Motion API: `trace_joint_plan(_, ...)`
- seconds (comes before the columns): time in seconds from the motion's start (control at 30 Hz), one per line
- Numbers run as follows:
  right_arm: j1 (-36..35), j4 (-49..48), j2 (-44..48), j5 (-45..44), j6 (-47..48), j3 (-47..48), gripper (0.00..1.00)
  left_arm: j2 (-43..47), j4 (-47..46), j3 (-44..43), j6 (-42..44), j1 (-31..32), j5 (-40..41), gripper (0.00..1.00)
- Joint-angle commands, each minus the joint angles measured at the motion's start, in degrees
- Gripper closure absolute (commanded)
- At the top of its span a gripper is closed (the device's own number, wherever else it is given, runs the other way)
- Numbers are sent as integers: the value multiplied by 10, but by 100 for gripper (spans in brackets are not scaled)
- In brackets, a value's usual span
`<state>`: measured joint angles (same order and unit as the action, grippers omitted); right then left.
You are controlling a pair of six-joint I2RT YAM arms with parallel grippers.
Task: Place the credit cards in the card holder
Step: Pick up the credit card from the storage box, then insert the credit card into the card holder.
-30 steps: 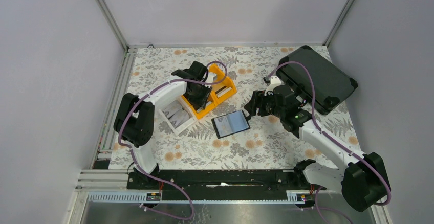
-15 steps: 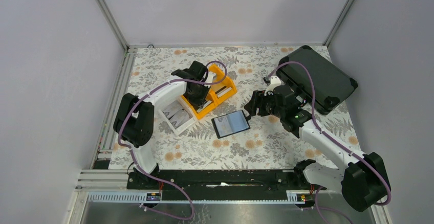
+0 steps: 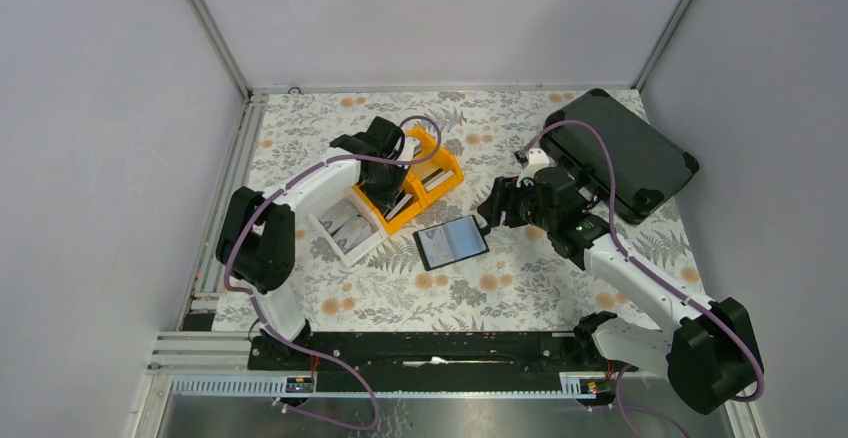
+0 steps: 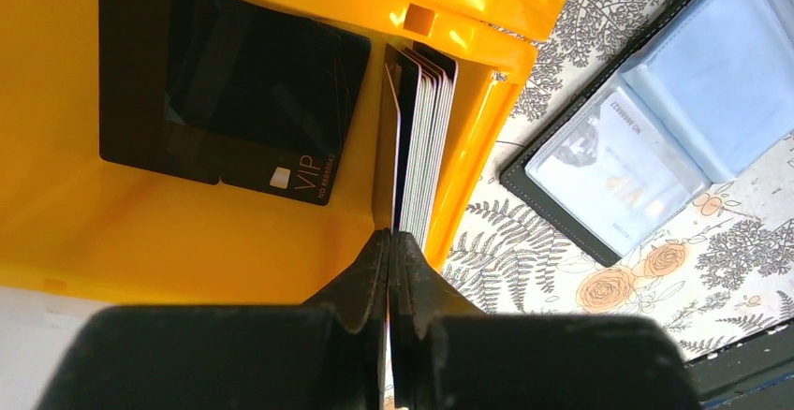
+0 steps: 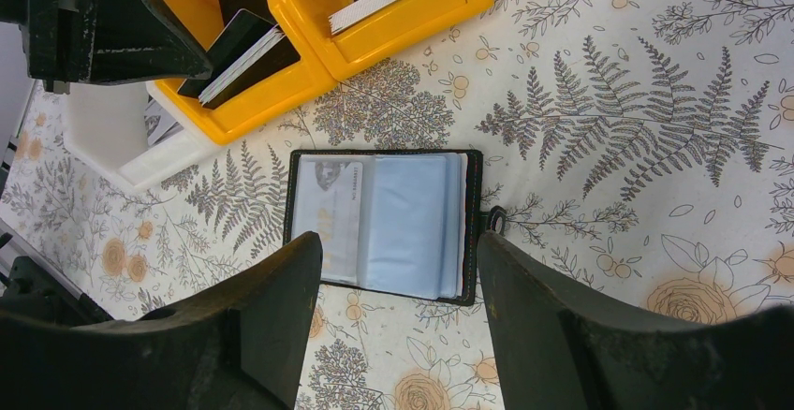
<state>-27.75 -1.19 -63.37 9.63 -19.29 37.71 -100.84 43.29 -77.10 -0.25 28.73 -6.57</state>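
Yellow bin (image 5: 412,19): two compartments, directly under left end effector (image 4: 389,237).
White bin (image 5: 103,124): touching yellow bin, just beside left end effector.
Black hard case (image 3: 620,153): lid down, near right end effector (image 5: 398,241), on its far right side.
Counter (image 3: 500,278): floral-patterned, beneath both end effectors.

On the bench (image 3: 520,288), the card holder (image 3: 452,242) lies open flat at the centre. Just far-left of it sits a divided bin (image 3: 447,170), with credit cards (image 4: 423,139) standing on edge inside. A second bin (image 3: 345,230) sits against its near-left side. A hard case (image 3: 620,153) lies far right.
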Motion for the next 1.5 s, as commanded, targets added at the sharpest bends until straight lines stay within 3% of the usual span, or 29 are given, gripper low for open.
trace_joint_plan(0.0,3,-15,9,-8,7,3,31,31,10,-5,-5,0,26,100)
trace_joint_plan(0.23,3,-15,14,-17,4,5,31,83,-11,-10,-24,-1,117,100)
trace_joint_plan(0.43,3,-15,30,-27,-3,4,30,150,-53,-9,-41,-1,130,100)
trace_joint_plan(0.63,3,-48,67,23,-25,-8,20,265,-124,16,-95,0,102,100)
trace_joint_plan(0.83,3,-195,100,196,-117,-56,14,380,-307,155,-247,22,-63,100)
trace_joint_plan(0.97,3,-284,111,288,-191,-76,12,441,-469,283,-361,56,-131,100)
trace_joint_plan(1.07,2,-351,106,343,-249,-87,13,494,-602,374,-429,99,-123,100)
trace_joint_plan(1.17,2,-410,107,373,-303,-96,13,523,-668,424,-472,134,-118,100)
trace_joint_plan(1.3,1,-367,101,374,-311,-83,19,556,-763,489,-522,165,-120,100)
trace_joint_plan(1.47,0,-367,112,390,-330,-87,24,592,-790,528,-533,187,-103,100)
